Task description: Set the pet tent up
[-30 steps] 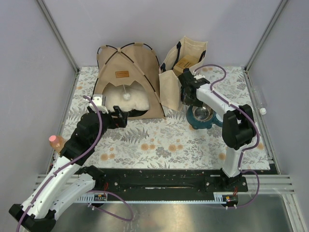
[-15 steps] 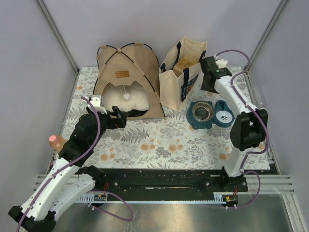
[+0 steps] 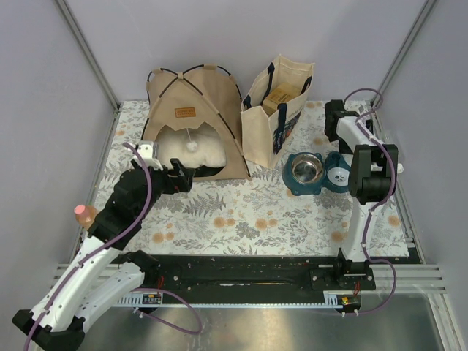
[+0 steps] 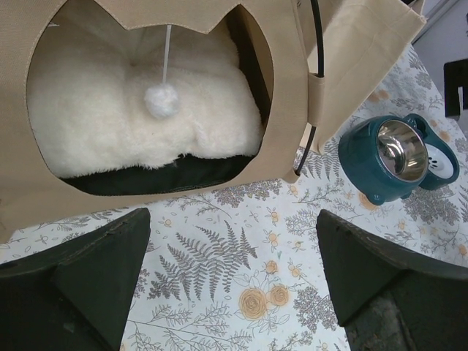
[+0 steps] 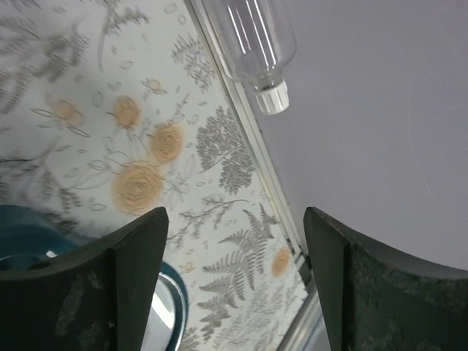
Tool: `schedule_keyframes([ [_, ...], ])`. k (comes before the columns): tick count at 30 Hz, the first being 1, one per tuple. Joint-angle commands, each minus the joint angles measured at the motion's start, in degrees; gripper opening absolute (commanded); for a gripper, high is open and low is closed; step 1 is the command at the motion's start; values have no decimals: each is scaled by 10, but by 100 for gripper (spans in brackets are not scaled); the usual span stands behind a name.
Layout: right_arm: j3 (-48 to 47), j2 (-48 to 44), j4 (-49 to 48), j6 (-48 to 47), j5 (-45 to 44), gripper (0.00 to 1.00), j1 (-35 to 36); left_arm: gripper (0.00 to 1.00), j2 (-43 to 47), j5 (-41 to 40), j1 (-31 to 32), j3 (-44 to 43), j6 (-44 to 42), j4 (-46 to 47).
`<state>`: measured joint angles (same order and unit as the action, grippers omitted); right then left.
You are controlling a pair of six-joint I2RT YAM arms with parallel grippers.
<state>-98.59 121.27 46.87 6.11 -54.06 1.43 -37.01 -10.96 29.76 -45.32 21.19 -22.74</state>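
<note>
**Tent standing at 11 o'clock, both grippers open and empty**

- Pet tent (image 3: 194, 110) is upright at the table's 11 o'clock, against the back wall. Black poles (image 3: 219, 99) cross over the top. The arched doorway faces the arm bases.
- Brown label patch (image 3: 184, 112) sits above the doorway. White pom-pom (image 4: 161, 100) hangs on its string in the opening.
- Fluffy white pillow (image 4: 146, 131) lies inside and fills most of the doorway. A dark floor pad (image 4: 168, 179) shows under its front edge.
- Left gripper (image 4: 232, 219) is at the tent's 6 o'clock, just off the doorway and aimed into it. Its fingers are spread wide with nothing between them, over bare floral cloth (image 3: 241, 212) and clear of the tent.
- Right gripper (image 5: 234, 219) is at the table's 2 o'clock by the right rail, well apart from the tent. Its fingers are apart and hold nothing.
- A clear bottle with a white cap (image 5: 252, 36) lies along that rail, at 12 o'clock in the right wrist view.
- Cream tote bag (image 3: 274, 110) stands just beside the tent at its 3 o'clock. I can't tell whether they touch.
- Teal double feeder (image 3: 318, 173) with a steel bowl is at the tote's 5 o'clock.
- A pink-capped bottle (image 3: 85, 214) sits at the table's 8 o'clock edge.
</note>
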Motion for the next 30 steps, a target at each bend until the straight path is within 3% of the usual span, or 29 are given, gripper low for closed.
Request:
schedule_keyframes([
  [1, 56, -10, -92, -91, -62, 84, -11, 99, -14, -2, -2, -34, -8, 9],
  [6, 68, -3, -115, -92, -40, 83, -59, 99, -24, -3, -2, -40, -17, 4],
  [10, 118, 1, -208, -169, -14, 82, -78, 99, -29, -10, -2, -48, -26, -4],
  [19, 176, 23, -317, -316, 58, 82, -124, 99, -38, -15, -3, -57, -25, -19],
  [30, 143, 58, -334, -348, 119, 80, -187, 99, -68, -13, -3, -90, -18, -49],
])
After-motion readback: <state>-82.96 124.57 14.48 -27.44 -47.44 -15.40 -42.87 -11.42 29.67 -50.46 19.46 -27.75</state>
